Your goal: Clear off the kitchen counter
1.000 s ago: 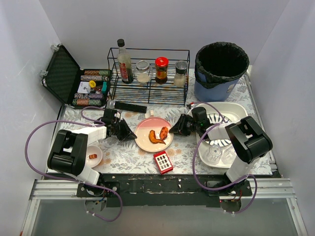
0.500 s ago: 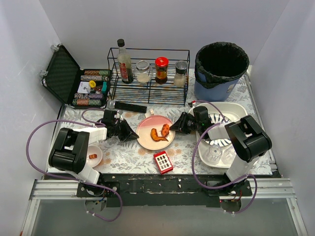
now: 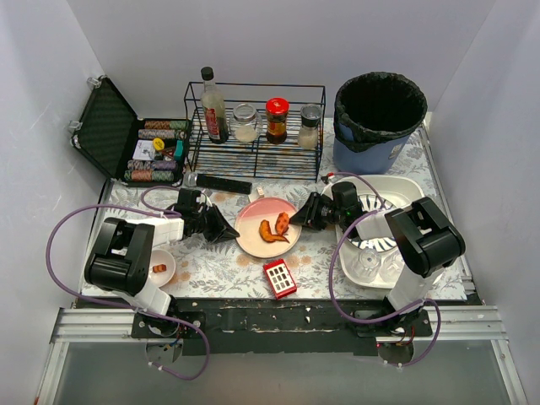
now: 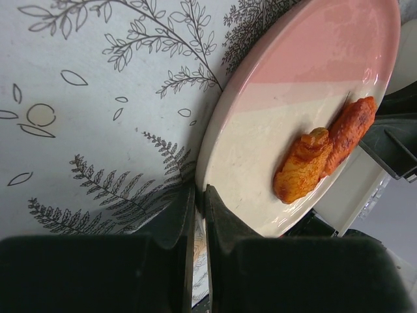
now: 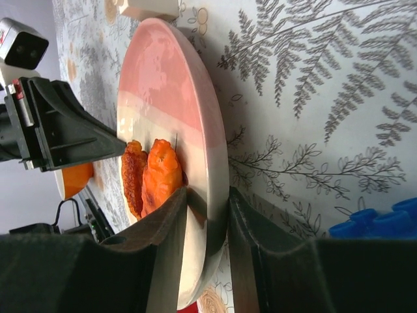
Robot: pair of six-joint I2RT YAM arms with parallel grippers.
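Fern-patterned kitchen counter (image 3: 211,261) is filling the whole work area btwn white walls, w/ brownish stains showing near the ctr. A pink-and-cream plate (image 3: 261,213) is sitting mid-counter, carrying two orange food pcs (image 3: 274,229) lying side by side & touching. The left gripper (image 3: 229,230) is reaching in from the plate's left side; in the left wrist view its fingers are pressing almost together w/ the plate's rim wedged btwn them, so it's clamping the plate. The right gripper (image 3: 295,221) is coming in from the opposite side, its fingers straddling but not pinching the right rim in the right wrist view. Only the left arm is thus gripping the plate. Can't tell whether the plate is resting on the counter or hanging just above it. A wire rack (image 3: 257,84) w/ a bottle & jars is standing at the back, a black-lined bin (image 3: 342,114) at back right, a white tub (image 3: 405,190) w/ dishes just beside the right arm. A small red item (image 3: 279,278) is lying near the front edge, a small bowl (image 3: 160,268) by the left arm, an open black case (image 3: 105,126) at far left.
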